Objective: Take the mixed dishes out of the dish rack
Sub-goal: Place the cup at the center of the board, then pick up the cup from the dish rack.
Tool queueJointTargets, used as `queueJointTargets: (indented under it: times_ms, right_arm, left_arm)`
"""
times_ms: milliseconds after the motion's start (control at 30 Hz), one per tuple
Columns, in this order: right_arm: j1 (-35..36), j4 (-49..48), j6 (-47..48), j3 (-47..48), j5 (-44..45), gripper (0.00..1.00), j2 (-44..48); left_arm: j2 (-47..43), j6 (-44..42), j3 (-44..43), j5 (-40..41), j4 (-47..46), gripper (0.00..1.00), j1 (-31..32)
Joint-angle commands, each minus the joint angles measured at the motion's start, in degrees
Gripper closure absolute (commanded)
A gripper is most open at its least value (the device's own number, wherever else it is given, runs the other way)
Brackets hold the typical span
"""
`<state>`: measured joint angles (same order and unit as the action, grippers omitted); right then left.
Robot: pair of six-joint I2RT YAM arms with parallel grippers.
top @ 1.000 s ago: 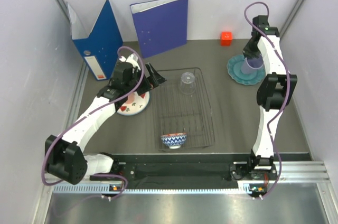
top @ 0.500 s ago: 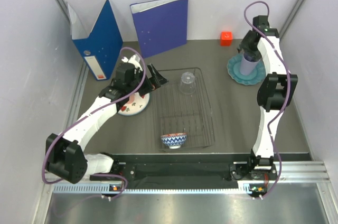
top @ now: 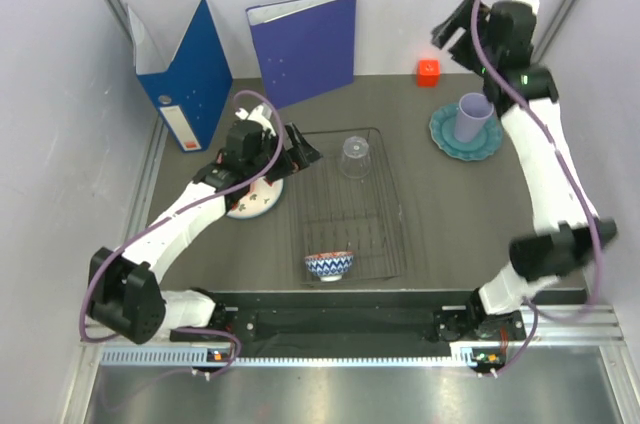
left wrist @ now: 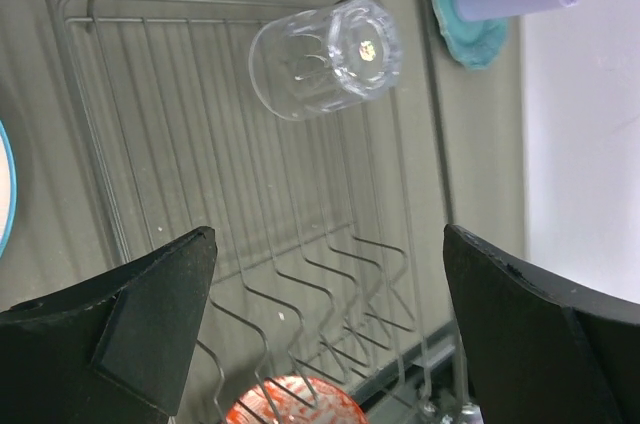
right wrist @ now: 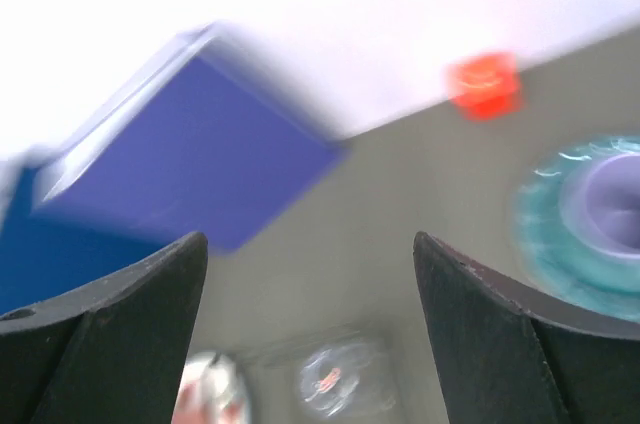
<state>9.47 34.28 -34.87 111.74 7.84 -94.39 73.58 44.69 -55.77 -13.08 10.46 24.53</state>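
Right pincer (top: 450, 32) apart, high at far right; left pincer (top: 300, 151) apart beside rack (top: 398, 224).
Purple cup (top: 473, 117) upright on teal plate (top: 445, 139); glass (top: 353, 156), bowl (top: 328, 265) in rack.

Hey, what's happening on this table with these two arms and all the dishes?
Two robot arms are emptying a wire dish rack. The lavender cup stands on the teal plate, outside the rack, and the right pincer is open and raised, holding nothing. The left pincer, also open, hovers at the rack's left edge, facing the glass tumbler. The tumbler and a small patterned bowl sit in the rack; a white plate lies beside it.
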Motion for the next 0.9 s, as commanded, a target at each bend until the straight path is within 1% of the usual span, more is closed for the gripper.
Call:
queueJointTargets:
  times_ms: [0,33,67,100,133,167,200,233,267,333,400,433,567,767,867]
  right_arm:
    - [9.67,-15.63,3.32,-17.14,3.93,0.17,16.58]
    - [11.16,-16.61,3.49,-23.52,5.42,0.17,18.52]
    - [13.96,-17.75,3.50,-26.37,6.48,0.17,22.11]
    - [15.38,-18.19,3.50,-28.92,7.71,0.18,23.71]
    - [16.79,-18.81,3.58,-34.17,9.11,0.18,25.38]
    - [19.24,-20.21,3.76,-36.75,9.82,0.18,28.61]
    - [20.48,-20.74,3.67,-39.21,10.79,0.18,30.39]
    - [21.54,-21.62,3.58,-43.58,11.93,0.18,32.06]
    - [23.64,-22.32,3.67,-45.37,12.64,0.18,35.03]
    - [25.50,-22.24,3.93,-49.06,15.44,0.18,37.51]
    - [27.61,-21.02,4.55,-50.56,17.29,0.18,40.15]
    - [27.88,-20.49,5.07,-50.83,18.78,0.18,40.77]
    - [27.88,-18.38,6.22,-51.98,20.20,0.18,43.41]
    - [27.97,-17.94,5.69,-54.35,19.06,0.19,45.87]
    - [27.97,-18.46,5.17,-55.14,18.09,0.19,46.84]
  left_arm:
    - [4.89,-4.42,-4.60,7.44,0.87,0.01,4.90]
    - [6.73,-5.04,-6.53,8.67,1.31,0.01,6.91]
    - [7.71,-5.66,-7.50,10.95,1.58,0.01,7.80]
    - [9.54,-6.97,-9.08,12.02,1.84,0.01,8.77]
    - [10.26,-7.59,-9.79,12.55,1.85,0.01,10.69]
    - [11.14,-8.29,-10.49,16.21,1.67,0.01,11.58]
    - [12.80,-10.04,-11.89,17.55,1.41,0.01,12.37]
    - [13.77,-10.84,-12.69,18.78,0.88,0.01,13.68]
    - [14.91,-11.63,-13.48,19.32,0.44,0.01,14.13]
    - [18.78,-12.43,-16.73,20.37,1.22,0.01,14.75]
    - [22.72,-12.78,-20.41,20.73,1.67,0.01,14.75]
    - [23.79,-12.78,-21.39,20.99,1.76,0.01,14.93]
    - [28.80,-13.57,-25.96,21.60,2.89,0.01,15.72]
    - [35.04,-14.19,-30.45,25.47,3.60,0.01,17.04]
    - [37.51,-14.45,-31.85,25.82,3.16,0.01,17.04]
